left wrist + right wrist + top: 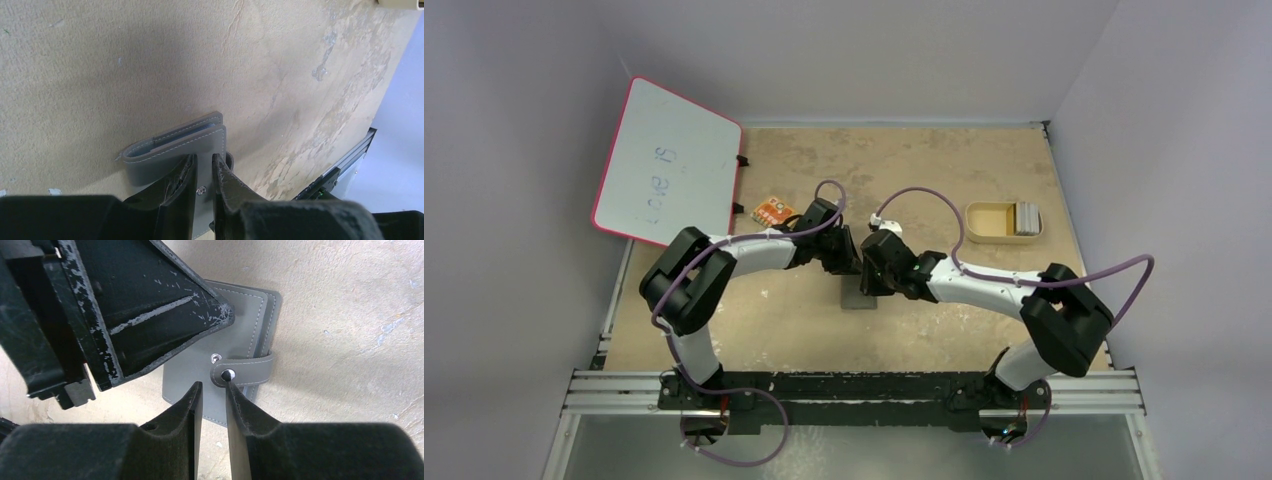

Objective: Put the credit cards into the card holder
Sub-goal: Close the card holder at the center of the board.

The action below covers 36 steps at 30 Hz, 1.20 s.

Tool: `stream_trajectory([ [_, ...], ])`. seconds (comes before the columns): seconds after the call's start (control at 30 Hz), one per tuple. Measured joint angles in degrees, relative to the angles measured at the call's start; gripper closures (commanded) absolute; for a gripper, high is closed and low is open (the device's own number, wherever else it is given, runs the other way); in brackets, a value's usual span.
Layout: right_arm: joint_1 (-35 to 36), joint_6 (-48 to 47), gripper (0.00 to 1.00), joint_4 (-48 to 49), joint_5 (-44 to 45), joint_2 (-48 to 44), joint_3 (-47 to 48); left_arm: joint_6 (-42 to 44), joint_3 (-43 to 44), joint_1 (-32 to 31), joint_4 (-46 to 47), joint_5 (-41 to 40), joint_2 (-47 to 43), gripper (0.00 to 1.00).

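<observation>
The grey card holder point(858, 298) lies folded on the table's middle, under both grippers. Its light blue lining shows at the open edge in the left wrist view point(170, 147). My left gripper point(204, 156) stands over its top face, jaws a narrow gap apart, the snap stud point(201, 190) showing between them. My right gripper point(212, 384) is also narrowly open with nothing in the gap. One of its fingertips point(231, 390) touches the button of the strap point(250, 371), which sits off the stud point(215, 358). The grey credit cards point(1026, 217) stand stacked at the right end of a tan tray point(986, 222).
A red-rimmed whiteboard point(669, 160) leans at the back left. A small orange packet point(772, 211) lies next to it, just behind the left arm. The tan tray sits at the back right near the wall. A metal rail point(854, 390) runs along the near edge.
</observation>
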Motion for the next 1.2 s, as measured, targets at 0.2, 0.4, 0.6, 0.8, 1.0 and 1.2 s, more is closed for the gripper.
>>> stream_trajectory([
  [0.2, 0.0, -0.1, 0.76, 0.5, 0.2, 0.1, -0.3, 0.0, 0.0, -0.1, 0.0, -0.2, 0.0, 0.83],
  [0.4, -0.1, -0.1, 0.77, 1.3, 0.2, 2.0, -0.4, 0.0, 0.0, -0.2, 0.0, -0.5, 0.0, 0.83],
  [0.6, -0.2, -0.2, 0.76, 1.4, 1.2, 2.1, -0.4, 0.0, 0.0, -0.4, 0.0, -0.9, -0.1, 0.83],
  [0.8, -0.8, -0.3, 0.77, 1.3, 1.6, 2.1, -0.4, 0.0, 0.0, -0.4, 0.0, -0.9, -0.1, 0.83],
  [1.0, -0.8, -0.7, 0.78, 1.3, 1.7, 2.5, -0.4, 0.0, 0.0, -0.4, 0.0, -0.9, -0.1, 0.83],
  [1.2, -0.8, -0.8, 0.78, 1.3, 1.7, 2.5, -0.4, 0.0, 0.0, -0.4, 0.0, -0.9, -0.1, 0.84],
])
